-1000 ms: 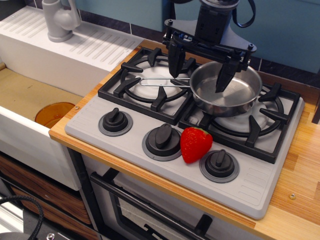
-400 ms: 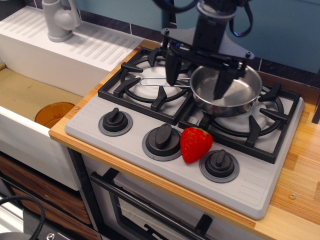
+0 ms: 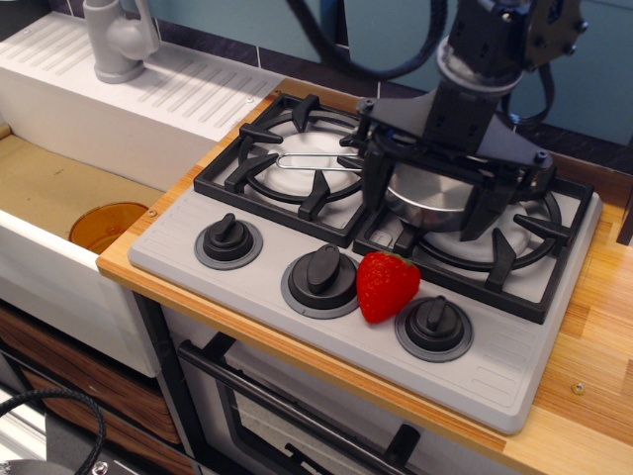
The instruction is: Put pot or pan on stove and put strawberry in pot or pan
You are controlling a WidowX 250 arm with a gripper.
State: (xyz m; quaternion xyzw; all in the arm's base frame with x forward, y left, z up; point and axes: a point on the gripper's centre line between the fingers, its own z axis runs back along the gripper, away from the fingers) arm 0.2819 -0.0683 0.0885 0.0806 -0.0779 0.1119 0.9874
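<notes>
The shiny steel saucepan [image 3: 430, 203] sits on the right burner grate of the grey stove [image 3: 252, 272], its wire handle [image 3: 312, 161] pointing left over the left burner. The red strawberry [image 3: 386, 285] lies on the stove's front panel between the middle and right knobs. My gripper [image 3: 428, 206] is open and empty. It hangs over the near side of the pan, its two black fingers spread wide, and hides most of the pan. It is behind and above the strawberry.
Three black knobs [image 3: 321, 275] line the stove front. A white ribbed sink unit [image 3: 148, 94] with a grey tap [image 3: 117, 38] stands at the left, an orange plate [image 3: 107, 225] in the basin below. Wooden counter [image 3: 603, 327] runs along the right.
My gripper has moved right and toward the front, from straddling the pan's left rim to hanging over its near side. The pan and strawberry have not moved.
</notes>
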